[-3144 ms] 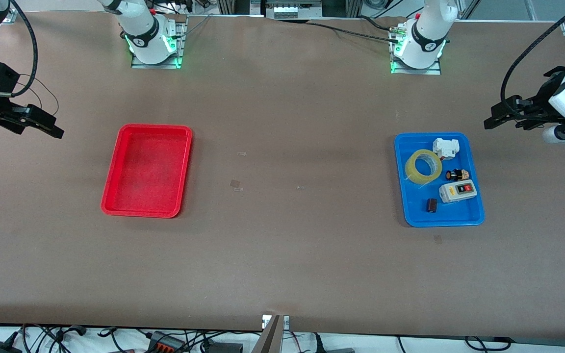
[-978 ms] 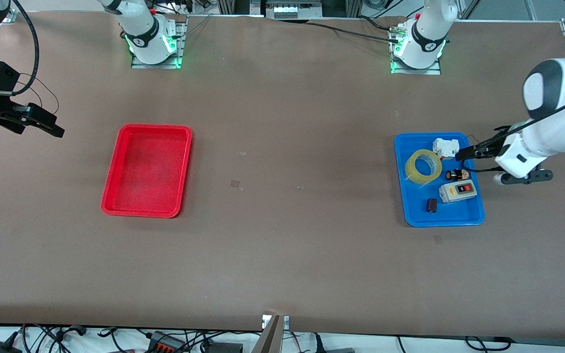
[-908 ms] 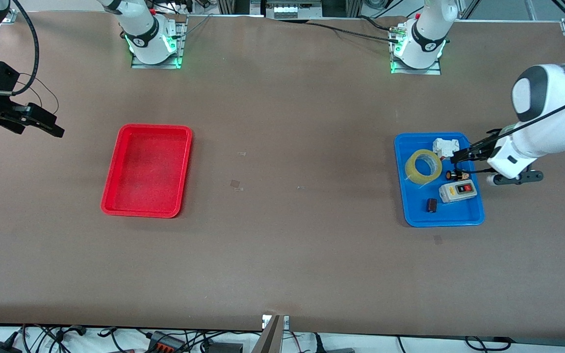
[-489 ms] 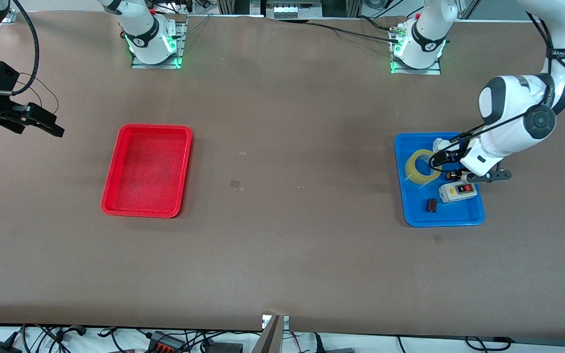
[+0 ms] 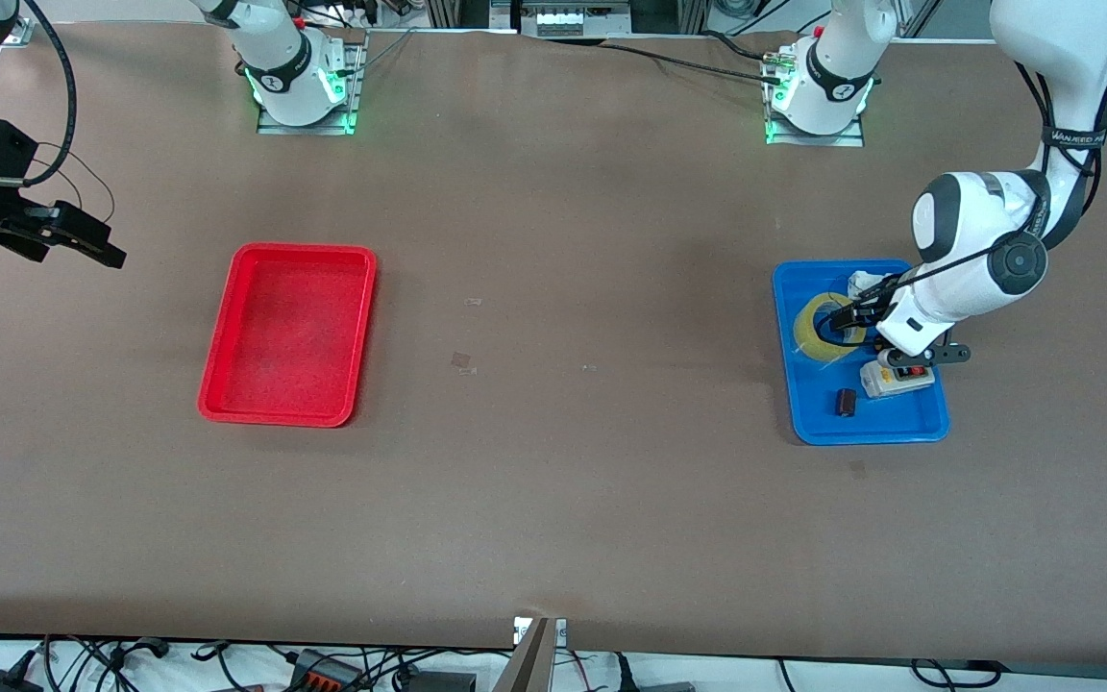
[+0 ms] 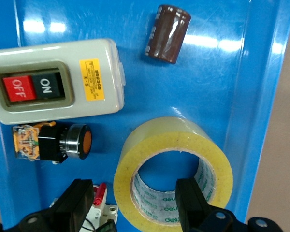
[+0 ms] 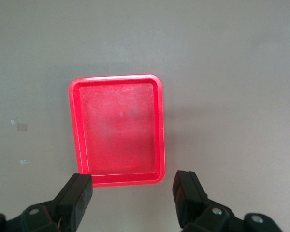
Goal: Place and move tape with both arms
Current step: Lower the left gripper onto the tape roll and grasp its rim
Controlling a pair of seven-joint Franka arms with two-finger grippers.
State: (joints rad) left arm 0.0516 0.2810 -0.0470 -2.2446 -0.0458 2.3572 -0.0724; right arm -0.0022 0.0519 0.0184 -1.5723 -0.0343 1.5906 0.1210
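Item, tape point(image 6: 174, 169): lying flat in the blue tray point(image 5: 808, 423), at the tray's end toward the robot bases, beside the grey switch box point(image 6: 55, 79). Left gripper point(image 5: 847, 317) low over the tape, fingers wide apart and straddling one wall of the ring, it seems. We would settle one finger into the hole, the other outside, then close squarely, clear of the white block point(image 5: 866, 282). Right gripper point(image 5: 83, 245), also wide open, waits well apart from the tray, past the red tray point(image 5: 289, 332). Surface: brown table point(image 5: 553, 500).
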